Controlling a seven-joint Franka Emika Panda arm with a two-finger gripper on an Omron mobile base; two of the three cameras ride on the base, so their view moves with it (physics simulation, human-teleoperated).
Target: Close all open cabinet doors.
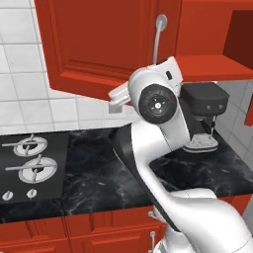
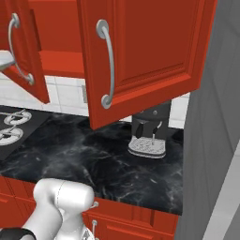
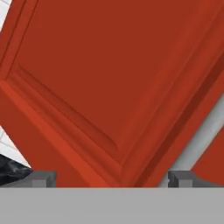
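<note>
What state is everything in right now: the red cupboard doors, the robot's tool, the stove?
Left cabinet door: swung open.
Right cabinet door: swung open, shelf visible behind it.
Tool: open, holding nothing, close to a red door panel.
Stove: no flame showing.
Coffee machine: standing on the counter.

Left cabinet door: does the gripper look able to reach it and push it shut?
Probably yes: the open gripper faces the left cabinet door panel close up, with nothing visible between them.
</note>
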